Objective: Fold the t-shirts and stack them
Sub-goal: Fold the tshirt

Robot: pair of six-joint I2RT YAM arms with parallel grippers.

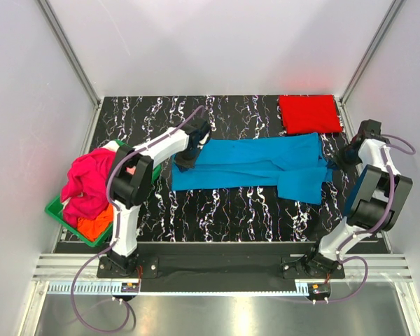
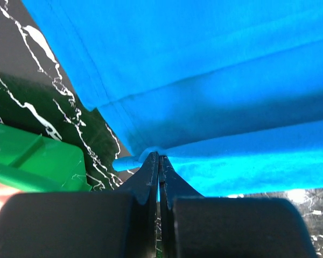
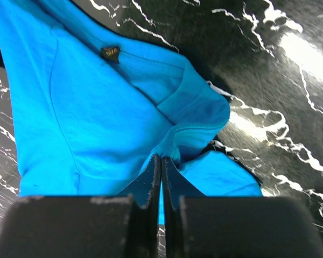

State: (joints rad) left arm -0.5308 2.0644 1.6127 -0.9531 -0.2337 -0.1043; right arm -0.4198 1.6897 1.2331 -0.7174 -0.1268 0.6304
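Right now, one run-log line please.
blue t-shirt: stretched across table | left jaws: shut on its left end | right jaws: shut on collar end | red t-shirt: folded, far right | green basket: pink t-shirt, orange t-shirt

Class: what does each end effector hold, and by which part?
The blue t-shirt: left end effector pinches its bottom-end edge, right end effector pinches cloth beside the collar.

blue t-shirt (image 1: 252,164) soft matt cloth, table (image 1: 231,210) glossy smooth marble-patterned
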